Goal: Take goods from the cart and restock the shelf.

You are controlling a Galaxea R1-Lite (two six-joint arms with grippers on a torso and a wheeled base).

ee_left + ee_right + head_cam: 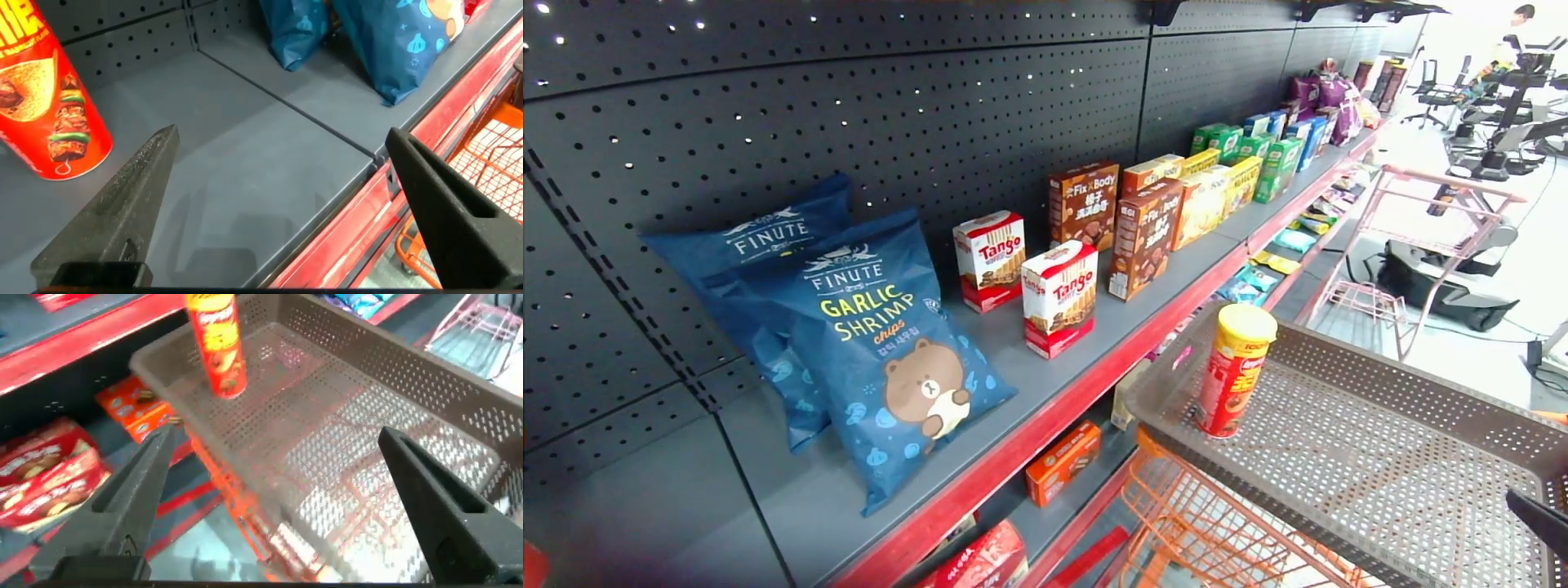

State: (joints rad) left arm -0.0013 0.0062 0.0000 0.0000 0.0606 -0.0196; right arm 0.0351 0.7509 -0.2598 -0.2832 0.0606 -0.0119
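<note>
left gripper and right gripper gape empty; can stands upright at the tray rim nearest the shelf

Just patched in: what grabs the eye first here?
The big blue chip bags at the left of the shelf, then the yellow-lidded can standing upright in the cart's grey tray. A red can stands on the shelf by the open left gripper.

Grey shelf holds chip bags and boxes.
</note>
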